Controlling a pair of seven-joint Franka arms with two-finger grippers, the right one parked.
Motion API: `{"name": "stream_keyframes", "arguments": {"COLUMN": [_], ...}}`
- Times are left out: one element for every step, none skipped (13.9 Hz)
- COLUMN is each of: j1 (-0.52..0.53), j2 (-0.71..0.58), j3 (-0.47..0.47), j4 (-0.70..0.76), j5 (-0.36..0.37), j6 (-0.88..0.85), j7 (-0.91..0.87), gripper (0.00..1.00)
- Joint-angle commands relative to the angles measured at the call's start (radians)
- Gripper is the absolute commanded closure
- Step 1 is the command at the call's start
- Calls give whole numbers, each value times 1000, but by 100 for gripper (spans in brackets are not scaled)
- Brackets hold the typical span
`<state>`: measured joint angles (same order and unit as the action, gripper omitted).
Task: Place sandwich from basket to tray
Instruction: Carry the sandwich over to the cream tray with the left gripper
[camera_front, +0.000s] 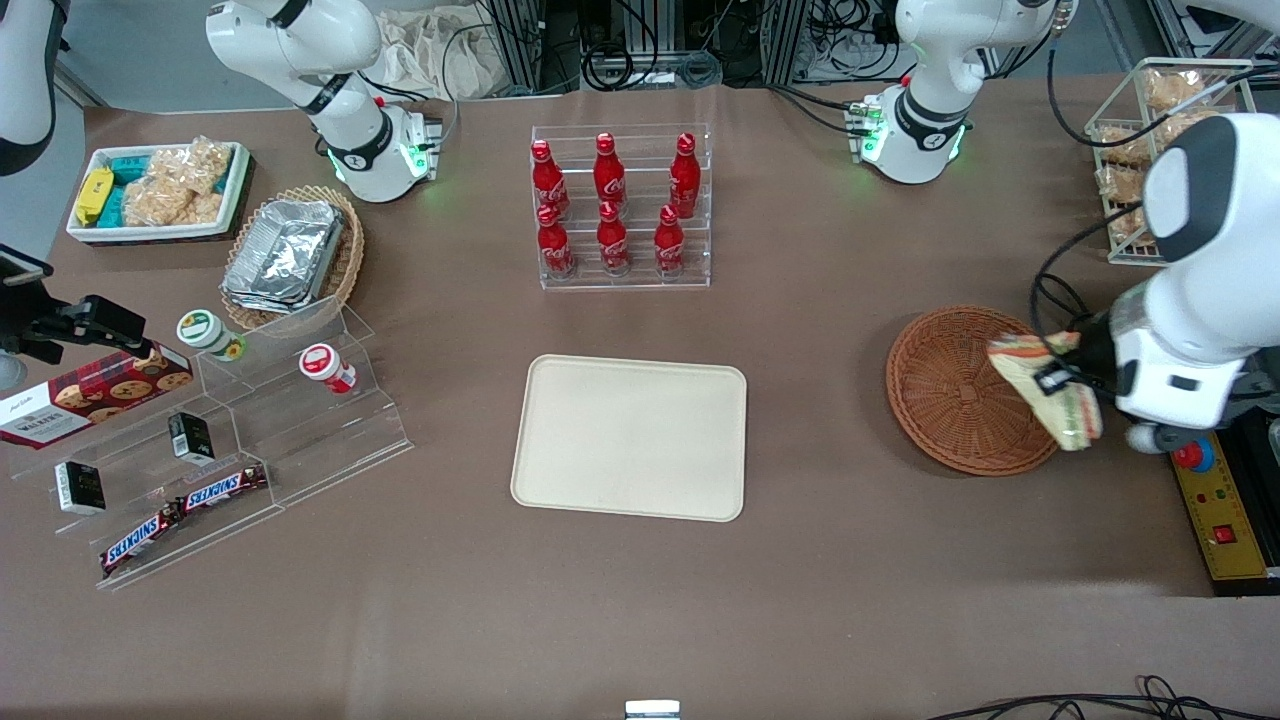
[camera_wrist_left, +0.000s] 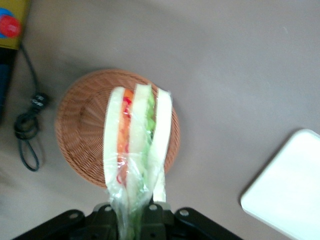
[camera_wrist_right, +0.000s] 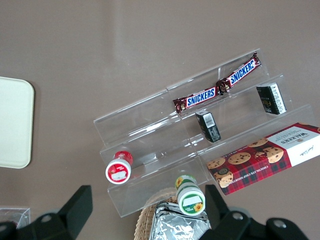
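The gripper (camera_wrist_left: 134, 216) pinches the sandwich (camera_wrist_left: 137, 145) above the basket (camera_wrist_left: 80, 135) (lift apparently done); next, carry it sideways over the empty tray (camera_front: 630, 437).

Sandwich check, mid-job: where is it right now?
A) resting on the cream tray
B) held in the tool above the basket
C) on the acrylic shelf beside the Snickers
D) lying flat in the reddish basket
B: the sandwich hangs clamped in the tool over the basket, while the tray is bare.
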<state>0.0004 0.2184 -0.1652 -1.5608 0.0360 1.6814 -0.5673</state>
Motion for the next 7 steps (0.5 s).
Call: {"name": "stream_keyframes", "arguments": {"j1": [-11, -20, -46, -81, -123, -147, -167], "j2": [59, 105, 136, 166, 203, 240, 271], "j3": [-123, -189, -207, -208, -208, -208, -208], "j4": [42, 51, 51, 51, 50, 51, 51], "j5": [-1, 10, 28, 41, 48, 54, 64], "j6": [0, 26, 72, 125, 179, 223, 265], "j7": [21, 21, 20, 14, 7, 6, 6], "gripper": [83, 82, 80, 79, 79, 79, 80]}}
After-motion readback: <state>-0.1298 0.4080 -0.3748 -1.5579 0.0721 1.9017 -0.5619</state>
